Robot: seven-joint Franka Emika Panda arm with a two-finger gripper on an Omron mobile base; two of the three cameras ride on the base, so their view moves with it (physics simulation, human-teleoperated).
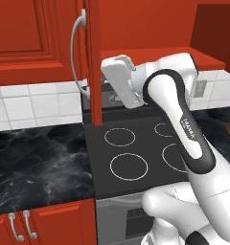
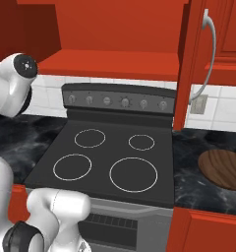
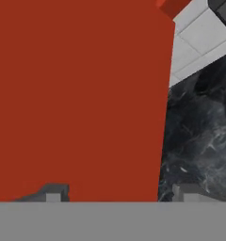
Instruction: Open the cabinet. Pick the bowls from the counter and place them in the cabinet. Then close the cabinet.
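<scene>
- Hand view puts the cabinet (image 3: 77, 94) door close ahead as a flat red slab, its free edge running down between the two fingertips (image 3: 52, 193) with the black counter (image 3: 199, 132) beyond
- Left base view has that door swung out edge-on over the stovetop (image 1: 136, 153), its long silver handle (image 1: 76, 48) on the far side from the white hand
- Claw state: the gripper (image 3: 118, 193) has its jaws apart and nothing clamped; whether a finger touches the door I cannot tell
- Step in hand, as I judge it, is finishing the opening: push the door by its edge or inner face along its hinge arc, not straight ahead, so that the fingers do not slip off
- Swing it wide enough that the shelf opening is free for a loaded hand
- Right base view shows the dark wooden bowl (image 2: 223, 168) on the counter just beyond the door's foot, so pull the hand back clear of the door before reaching
- Risk: a door left half open over the stovetop would block the path to the shelf
</scene>
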